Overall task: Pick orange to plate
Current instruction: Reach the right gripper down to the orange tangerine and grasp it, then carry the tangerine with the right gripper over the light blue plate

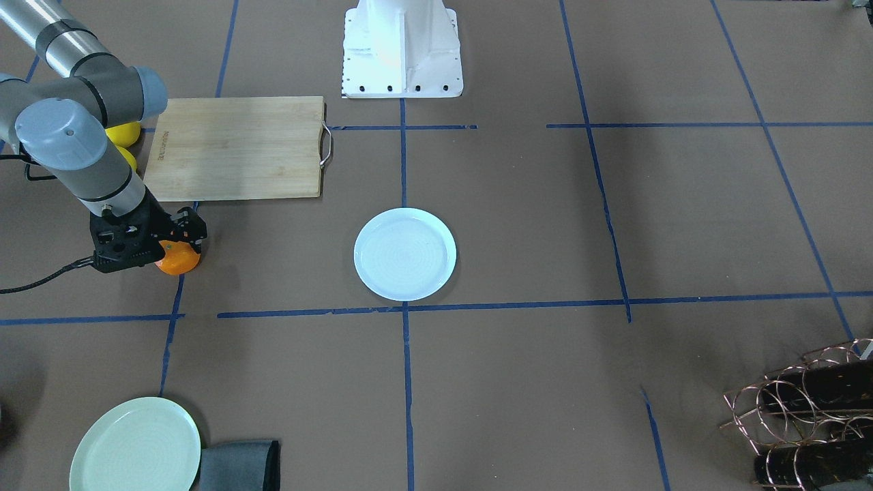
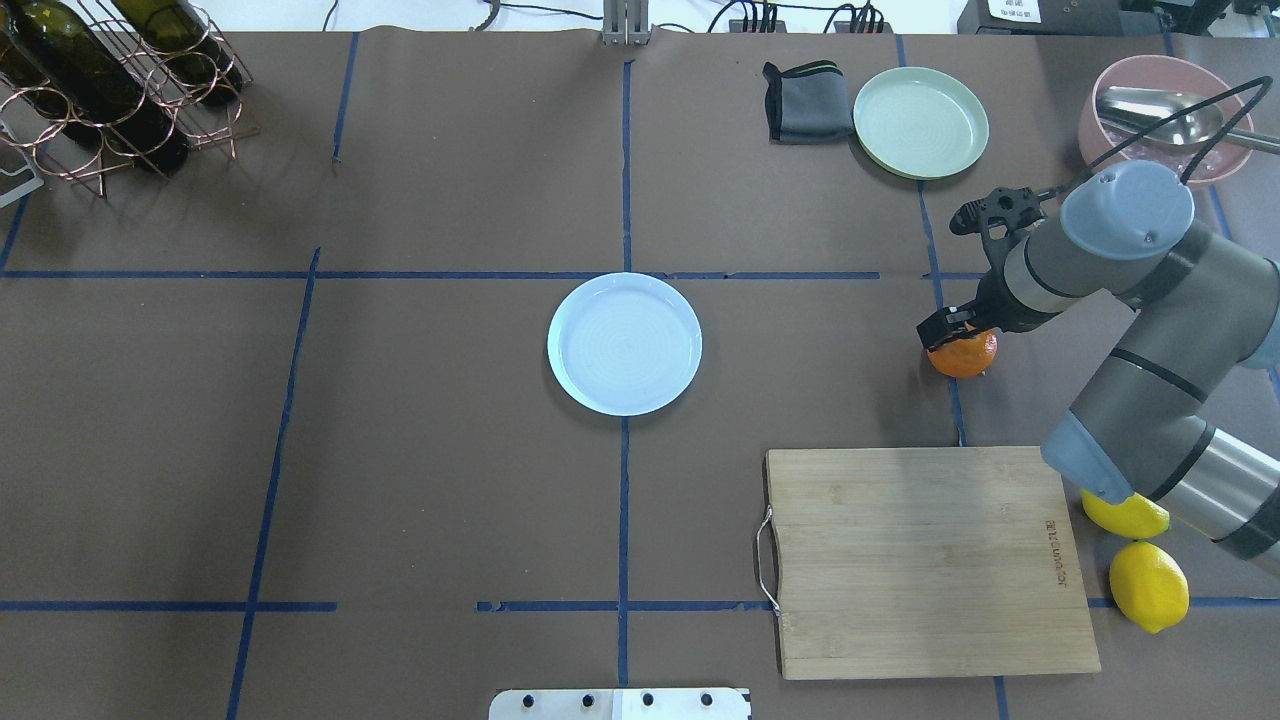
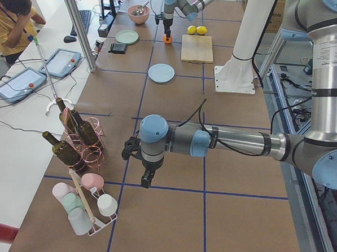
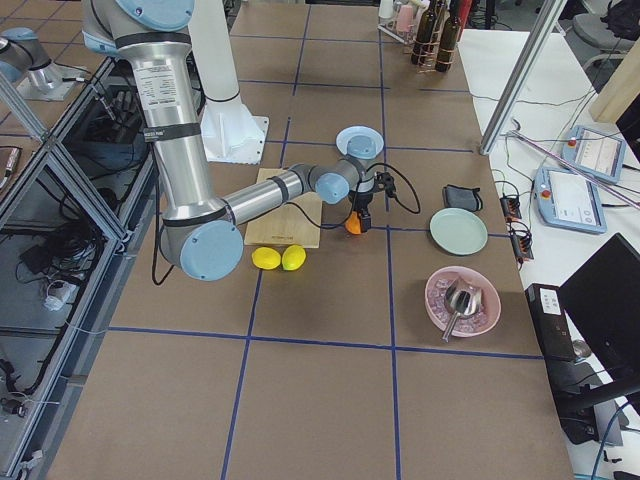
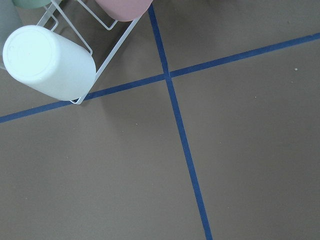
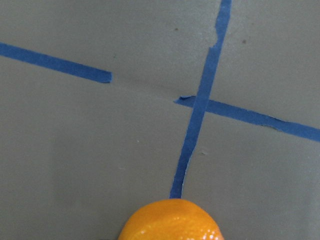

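Note:
The orange (image 2: 968,356) rests on the brown table on a blue tape line, right of the white plate (image 2: 624,343). My right gripper (image 2: 950,330) is lowered over the orange, with black fingers (image 1: 196,228) straddling its top. I cannot tell whether they press on it. The right wrist view shows the orange (image 6: 172,221) at the bottom edge and no fingers. The plate (image 1: 405,254) holds nothing. My left gripper (image 3: 145,178) hangs over the table's far end, seen only in the exterior left view, so I cannot tell whether it is open or shut.
A wooden cutting board (image 2: 925,560) lies near the orange, with two lemons (image 2: 1148,585) beside it under my right arm. A mint-green plate (image 2: 920,122), a grey cloth (image 2: 800,100) and a pink bowl (image 2: 1160,110) sit beyond. A wine rack (image 2: 110,90) stands far left.

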Controlling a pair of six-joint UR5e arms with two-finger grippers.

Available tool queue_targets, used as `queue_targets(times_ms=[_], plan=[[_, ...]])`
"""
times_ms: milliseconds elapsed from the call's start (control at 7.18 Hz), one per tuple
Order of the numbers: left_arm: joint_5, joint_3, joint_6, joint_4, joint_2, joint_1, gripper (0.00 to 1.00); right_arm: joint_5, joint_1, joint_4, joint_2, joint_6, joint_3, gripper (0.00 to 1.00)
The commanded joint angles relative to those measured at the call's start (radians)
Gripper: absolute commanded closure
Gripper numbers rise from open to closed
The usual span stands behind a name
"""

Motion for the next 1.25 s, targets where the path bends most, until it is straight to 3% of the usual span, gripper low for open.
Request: queue_targets(times_ms=[0, 279, 557, 697, 975, 1115], plan=[[0.000, 0.001, 0.001, 0.000, 0.000, 0.000, 0.00, -0.002, -0.016, 0.000, 0.004, 0.000, -0.016, 0.00], [0.000, 0.002, 0.001, 0.000, 0.000, 0.000, 0.00, -0.002, -0.030, 0.000, 0.012, 0.001, -0.025, 0.09], [0.000, 0.001, 0.001, -0.002, -0.001, 0.001, 0.00, 0.004, -0.032, 0.000, 0.017, 0.000, -0.019, 0.91], [0.000, -0.001, 0.001, -0.002, -0.001, 0.001, 0.00, 0.009, -0.030, -0.005, 0.062, 0.001, -0.016, 1.00], [-0.001, -0.002, 0.001, -0.002, -0.001, 0.001, 0.00, 0.010, -0.051, -0.073, 0.209, 0.113, -0.027, 1.00], [-0.002, -0.002, 0.001, -0.002, -0.001, 0.000, 0.00, 0.007, -0.070, -0.169, 0.303, 0.179, -0.033, 1.00]])
